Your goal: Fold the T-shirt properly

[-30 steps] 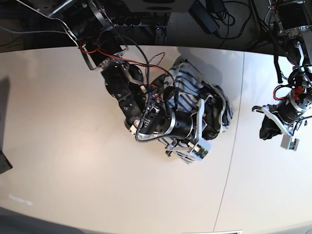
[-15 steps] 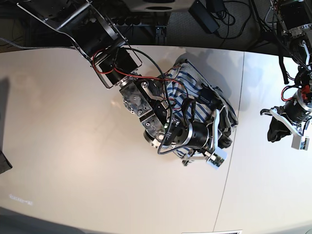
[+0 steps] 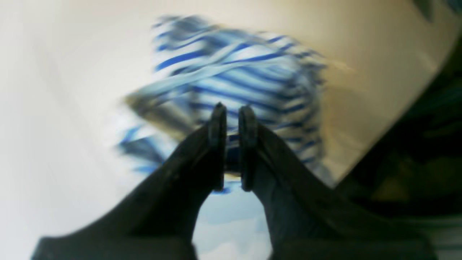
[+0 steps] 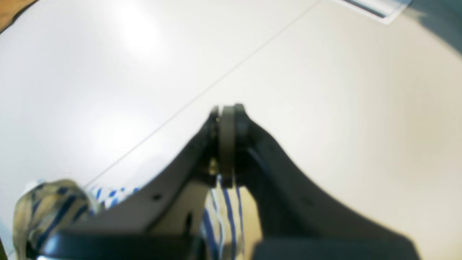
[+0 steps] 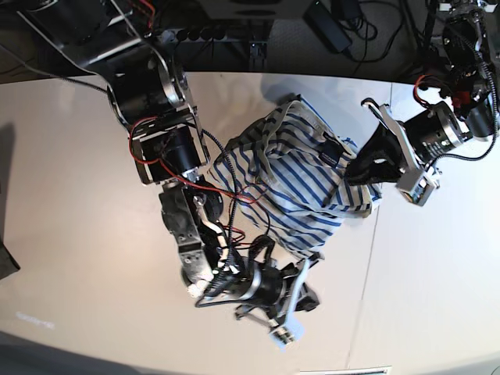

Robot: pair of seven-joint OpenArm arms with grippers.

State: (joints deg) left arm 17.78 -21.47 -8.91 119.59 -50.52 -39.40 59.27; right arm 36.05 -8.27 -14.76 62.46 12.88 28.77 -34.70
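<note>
The white T-shirt with blue stripes [image 5: 289, 180] lies bunched on the table and is stretched down toward the front. My right gripper [image 5: 307, 273] is at its lower tip. In the right wrist view this gripper [image 4: 227, 137] is shut on nothing, and striped fabric [image 4: 223, 216] lies below it. My left gripper [image 5: 353, 176] is at the shirt's right edge. In the left wrist view its jaws [image 3: 232, 144] stand almost together with a thin gap, over the blurred striped shirt [image 3: 245, 76]. I see no cloth pinched there.
The pale table [image 5: 94, 234] has a seam [image 5: 367, 266] running front to back just right of the shirt. Dark cables and a power strip [image 5: 344, 31] lie beyond the far edge. The right arm's links and red wires [image 5: 180, 180] overlap the shirt's left side.
The right gripper has swung down toward the table's front. The left arm has moved in from the far right to the shirt's right edge.
</note>
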